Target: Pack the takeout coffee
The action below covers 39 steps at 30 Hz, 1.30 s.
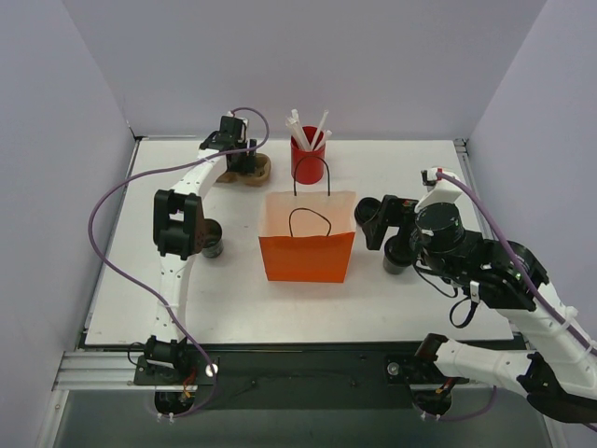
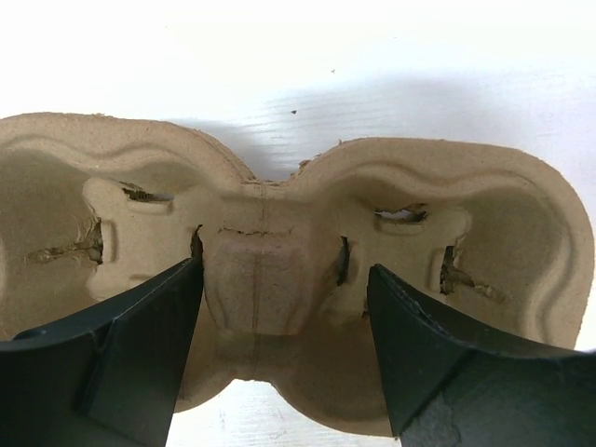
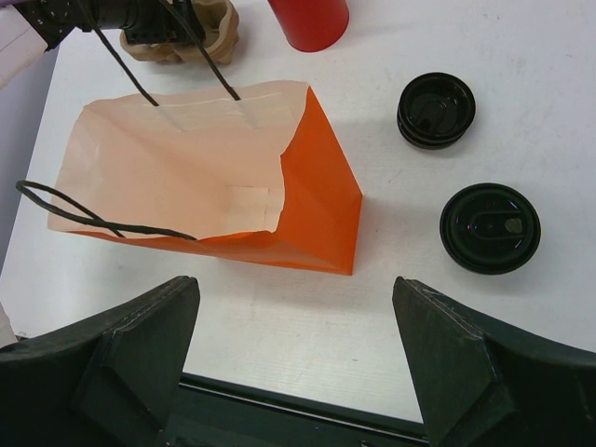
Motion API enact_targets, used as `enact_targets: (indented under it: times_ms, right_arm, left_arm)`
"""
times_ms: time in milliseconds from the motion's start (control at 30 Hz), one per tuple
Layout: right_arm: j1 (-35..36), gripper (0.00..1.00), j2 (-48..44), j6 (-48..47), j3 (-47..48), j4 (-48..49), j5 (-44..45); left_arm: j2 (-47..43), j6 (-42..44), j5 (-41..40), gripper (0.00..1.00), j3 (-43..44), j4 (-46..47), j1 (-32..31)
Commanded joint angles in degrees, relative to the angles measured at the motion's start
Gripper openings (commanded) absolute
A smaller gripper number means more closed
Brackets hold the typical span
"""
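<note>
A small stack of black lids and a takeout coffee cup with a black lid stand right of the orange paper bag (image 3: pixel 321 200): one farther back (image 3: pixel 436 110), one nearer (image 3: pixel 489 228). From above, the cup (image 1: pixel 396 259) shows beside my right gripper (image 1: pixel 381 224), which half hides the stack of lids. The right gripper (image 3: pixel 298 372) hangs open above the table's front, holding nothing. My left gripper (image 1: pixel 238 157) is at the back left over the tan cardboard carrier (image 1: pixel 255 173). In the left wrist view it (image 2: pixel 285 270) is open. Its jaws stand either side of the carrier's (image 2: pixel 521 214) middle hump, apart from it.
The bag (image 1: pixel 308 245) stands upright mid-table, mouth open, its black handles up. A red cup (image 1: pixel 306 163) of white straws (image 1: pixel 308 126) is just behind it. A small dark round object (image 1: pixel 213 246) sits by the left arm's elbow. The table's dark front edge (image 3: pixel 279 396) lies under the right gripper.
</note>
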Motion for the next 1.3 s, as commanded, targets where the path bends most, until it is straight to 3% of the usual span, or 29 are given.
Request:
enact_targets:
  times_ms: [0,500,700,867,1267]
  right_arm:
    - [0.15,0.88,0.52,0.21,0.19,-0.28,1.52]
    - [-0.03,0.89,1.75,-0.76,0.8,-0.28,1.78]
    - [-0.29,0.89,1.84,-0.93,0.62,-0.2,1.61]
    - [-0.64,0.89,1.93,-1.11,0.71,-0.2,1.25]
    - [-0.73,0.89,2.19,-0.93,0.8,-0.28,0.64]
  left_arm:
    - [-2.47,1.14,1.31,0.8,2.97,3.37,0.27]
    - [-3.09,1.58,0.61,0.73,3.4,4.34,0.27]
    - [-3.7,1.76,0.43,0.66,3.58,3.99,0.27]
    - [-4.58,1.49,1.57,0.54,4.11,4.16,0.09]
    - [-5.46,2.2,0.25,0.63,5.69,2.58,-0.26]
